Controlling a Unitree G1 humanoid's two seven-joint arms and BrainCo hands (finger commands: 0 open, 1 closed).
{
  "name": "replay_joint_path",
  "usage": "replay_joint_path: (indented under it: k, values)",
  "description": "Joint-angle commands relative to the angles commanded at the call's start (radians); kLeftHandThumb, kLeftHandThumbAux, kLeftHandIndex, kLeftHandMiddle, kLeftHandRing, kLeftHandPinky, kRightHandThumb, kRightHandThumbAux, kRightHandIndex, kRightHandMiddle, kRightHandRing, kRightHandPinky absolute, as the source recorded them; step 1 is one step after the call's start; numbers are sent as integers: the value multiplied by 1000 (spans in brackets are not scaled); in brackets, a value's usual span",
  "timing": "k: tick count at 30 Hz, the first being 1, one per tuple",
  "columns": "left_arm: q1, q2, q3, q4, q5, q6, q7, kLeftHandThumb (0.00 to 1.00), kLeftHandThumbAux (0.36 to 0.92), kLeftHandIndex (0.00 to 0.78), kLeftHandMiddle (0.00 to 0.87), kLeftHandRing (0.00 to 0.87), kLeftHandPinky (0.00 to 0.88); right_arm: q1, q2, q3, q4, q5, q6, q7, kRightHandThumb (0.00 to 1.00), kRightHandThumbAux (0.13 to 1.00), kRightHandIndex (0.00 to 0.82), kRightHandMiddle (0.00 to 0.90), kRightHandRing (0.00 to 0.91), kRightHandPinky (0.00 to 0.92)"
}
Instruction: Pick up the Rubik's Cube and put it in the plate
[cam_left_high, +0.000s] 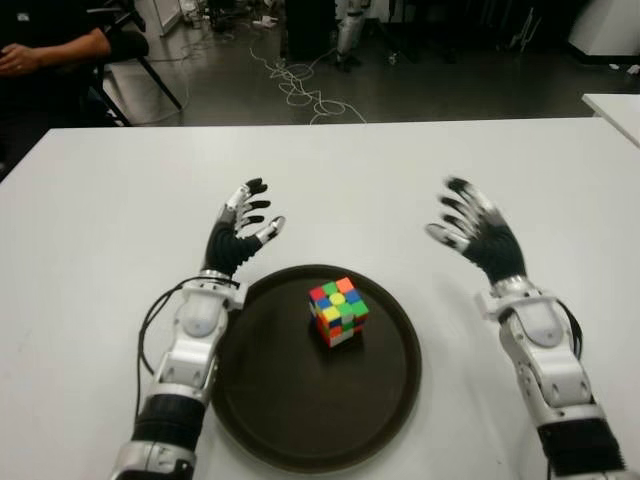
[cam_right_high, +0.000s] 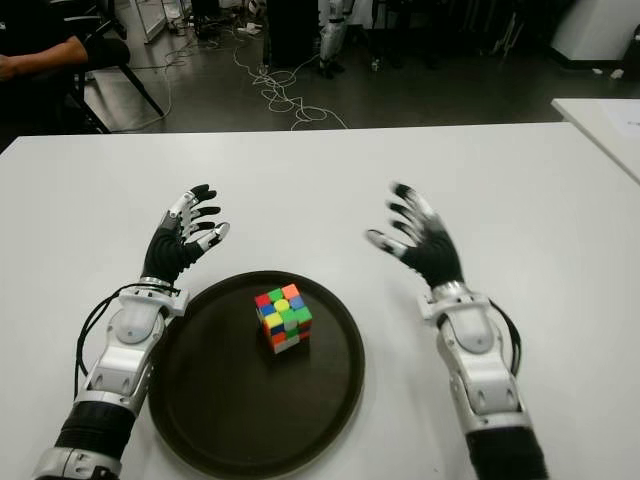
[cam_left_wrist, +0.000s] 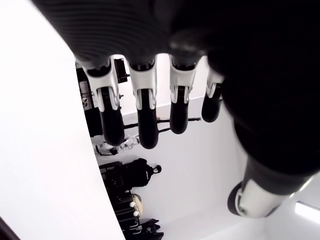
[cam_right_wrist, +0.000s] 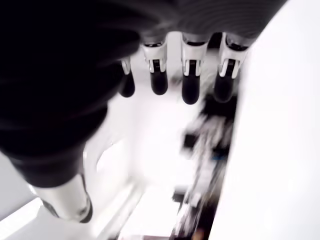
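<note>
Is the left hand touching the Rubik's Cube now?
Apart. In the left eye view the left hand shows beyond the plate's rim, open, with bare plate between it and the Rubik's Cube.

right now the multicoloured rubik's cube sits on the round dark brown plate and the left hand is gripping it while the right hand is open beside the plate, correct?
Not quite. The left hand is not gripping the multicoloured Rubik's Cube; its fingers are spread, holding nothing, beyond the rim of the round dark brown plate on its left. Both eye views show this. The cube does sit on the plate, and the right hand is open on the plate's right.

Cables (cam_left_high: 300, 85) on dark floor (cam_left_high: 430, 80)
</note>
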Motion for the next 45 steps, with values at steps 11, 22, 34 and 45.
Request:
replay_joint_path:
  k: [11,22,34,45]
  values:
    - [2,4,5,-10,-21,2,-28,140,707,122,171,165,154,-28,32,-17,81,-83,-58,-46,148,742,19,90,91,85]
    - [6,6,11,-22,-25,6,-33,113,733,114,156,141,126,-26,30,-6,47,-99,-21,0,121,749,23,100,89,90]
    - [5,12,11,-23,-14,12,-31,125,742,121,173,157,141,-45,23,-20,76,-110,-19,27,72,772,24,104,94,90]
    - [2,15,10,-15,-10,3,-32,116,756,115,163,152,138,-51,30,-28,93,-111,-40,35,56,787,25,103,92,87]
